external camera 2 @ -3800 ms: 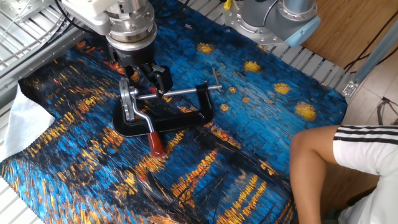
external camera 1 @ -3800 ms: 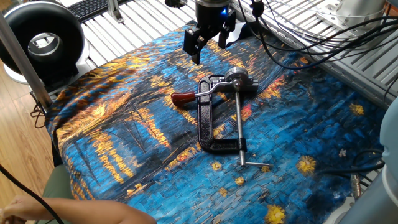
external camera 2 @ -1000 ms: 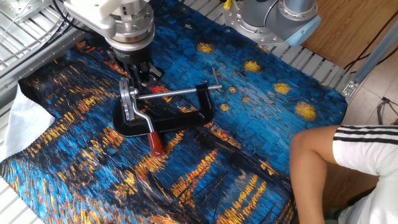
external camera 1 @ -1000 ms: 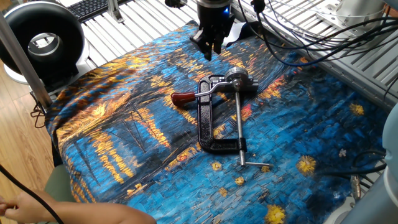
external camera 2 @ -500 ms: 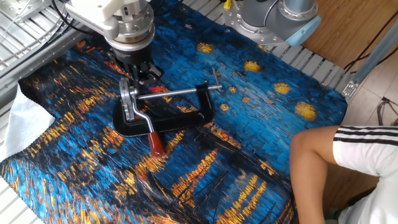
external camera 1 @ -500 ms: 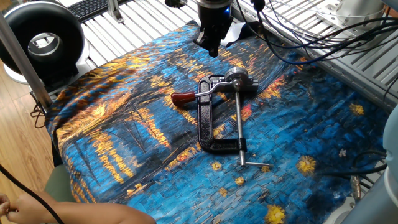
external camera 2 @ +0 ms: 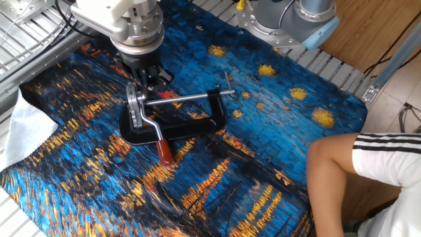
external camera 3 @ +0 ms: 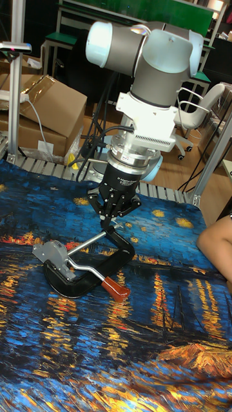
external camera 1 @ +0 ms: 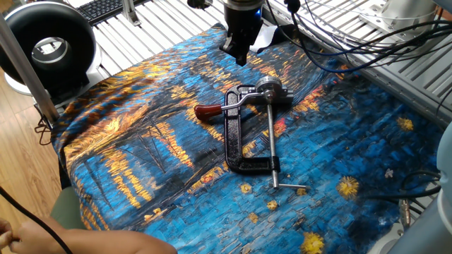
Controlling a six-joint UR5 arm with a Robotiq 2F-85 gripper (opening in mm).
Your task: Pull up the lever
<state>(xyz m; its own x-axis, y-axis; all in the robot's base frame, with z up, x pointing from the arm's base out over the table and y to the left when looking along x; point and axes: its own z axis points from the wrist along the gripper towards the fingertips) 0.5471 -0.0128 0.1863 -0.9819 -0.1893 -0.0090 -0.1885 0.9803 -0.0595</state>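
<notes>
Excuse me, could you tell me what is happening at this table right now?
A UR5 arm is working on a clamp lying flat on a blue and gold painted cloth. Its gripper looks shut with nothing in it and hangs above the cloth, just beyond the clamp's round hub. The lever, with its dark red sleeve, lies untouched on the cloth. A seated person's arm shows at the edge.

lever (external camera 1: 224,107) | thin silver arm, dark red sleeve end | lying low beside clamp hub
</notes>
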